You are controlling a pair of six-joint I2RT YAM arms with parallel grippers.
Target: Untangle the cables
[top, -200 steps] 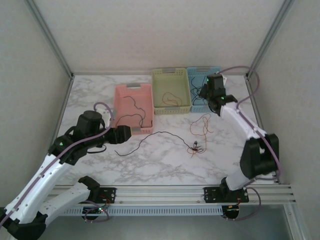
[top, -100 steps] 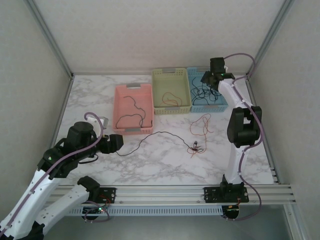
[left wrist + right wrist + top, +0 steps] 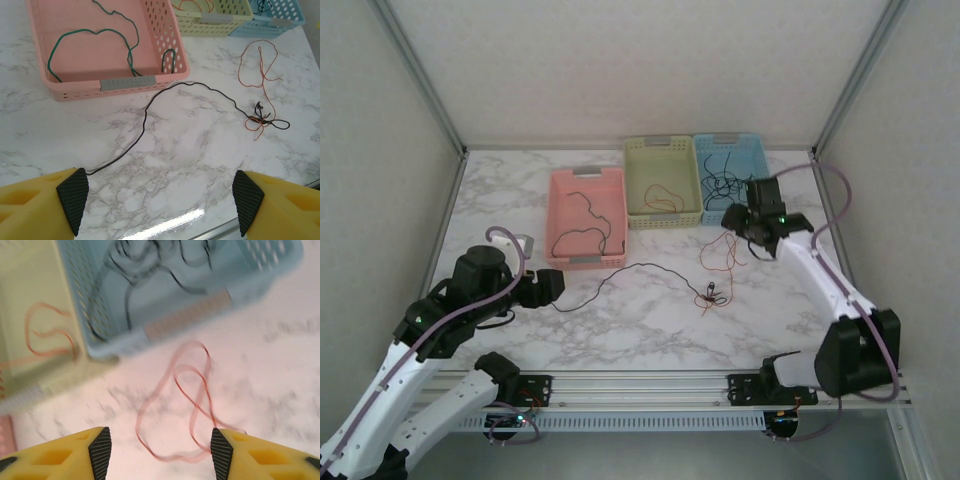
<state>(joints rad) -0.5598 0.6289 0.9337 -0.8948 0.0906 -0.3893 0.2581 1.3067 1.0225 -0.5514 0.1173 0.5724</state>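
Two sets of fingers apart: your left gripper (image 3: 160, 200) sits well left of the knot (image 3: 260, 120), your right gripper (image 3: 160, 445) just beyond it.

White-marbled table (image 3: 620, 335) inside pale walls (image 3: 620, 60) with seemingly metal corner posts (image 3: 420, 75).

My left arm (image 3: 415, 355) and right arm (image 3: 820, 270) wear white shells with black joints; a lavender cable (image 3: 506, 234) loops off each. A green light (image 3: 781, 217) glows at my right wrist. Left tool (image 3: 160, 200) and right tool (image 3: 160, 447): yellow fingers (image 3: 30, 200), black textured pads (image 3: 73, 192).
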